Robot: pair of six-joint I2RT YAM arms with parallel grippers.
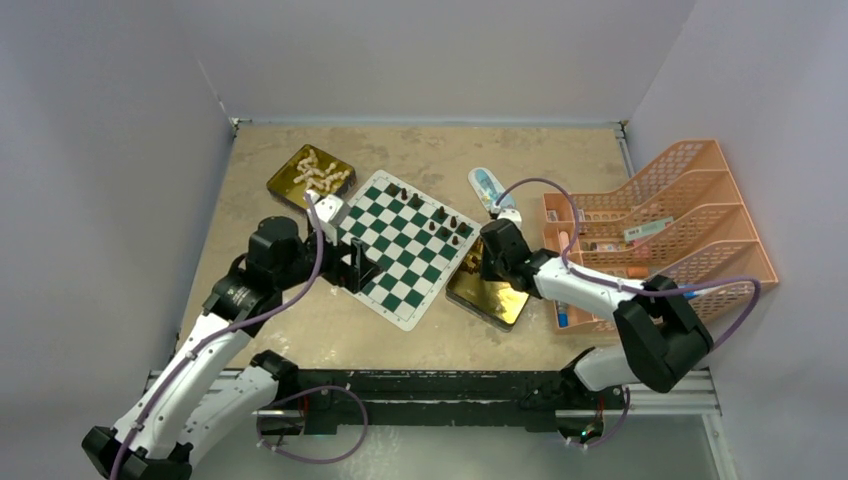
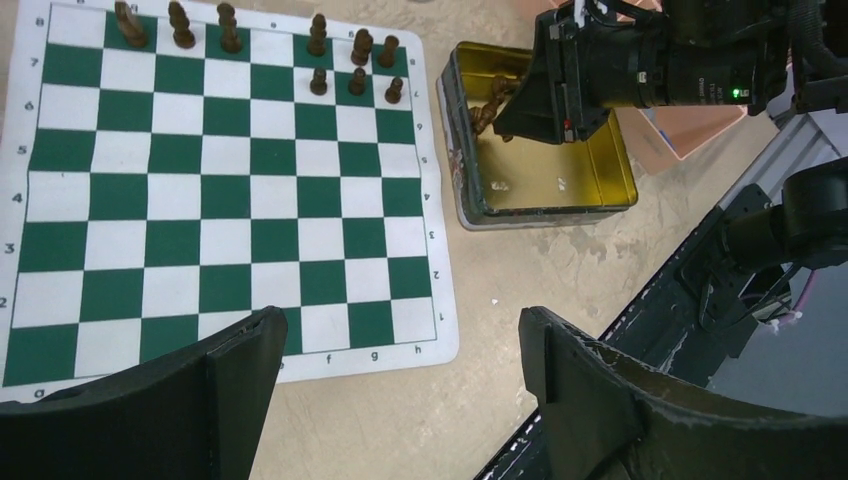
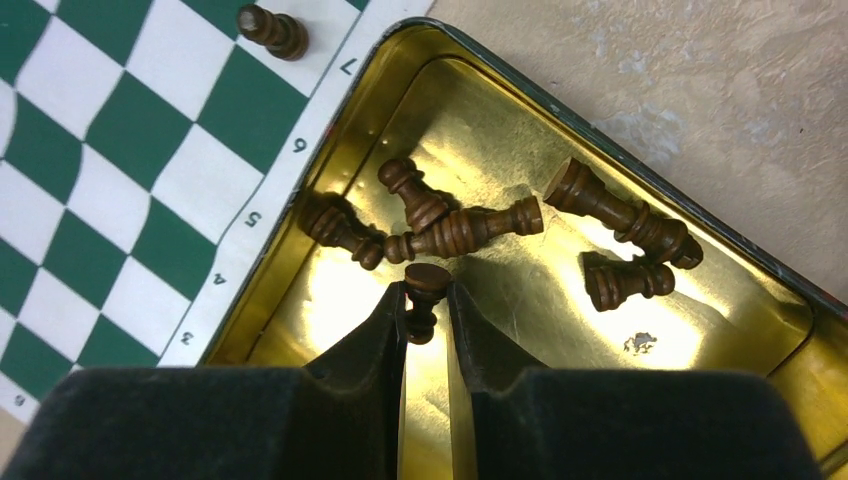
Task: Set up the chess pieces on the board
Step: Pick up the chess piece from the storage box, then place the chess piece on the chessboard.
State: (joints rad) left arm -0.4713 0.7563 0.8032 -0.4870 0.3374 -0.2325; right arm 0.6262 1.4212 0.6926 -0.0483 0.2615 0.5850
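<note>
The right gripper (image 3: 426, 302) is lowered into the gold tin (image 3: 540, 300), which lies on the table (image 1: 300, 330) just beside the board (image 3: 120, 130), along the edge marked with rank numbers. Its fingers are almost closed and clamp one dark brown held piece (image 3: 426, 285) between the pads. Five loose pieces (image 3: 470, 228) lie on their sides in the same tin. Three of them form a touching cluster directly ahead of the fingertips and very near the held piece, and two lie farther along the tin floor. The tin wall stands between the held piece and the board. Nine standing pieces (image 2: 228, 28) occupy ranks 7 and 8, the ranks closest to the tin's far end. The left gripper (image 2: 400, 340) hangs over the board's rank 1 corner with its fingers spread wide and nothing between them. A second tin (image 1: 283, 180) holding cream pieces (image 1: 320, 172) lies off the board's far left corner. An orange rack (image 1: 680, 220) and a tube (image 1: 487, 187) lie to the right of the board
</note>
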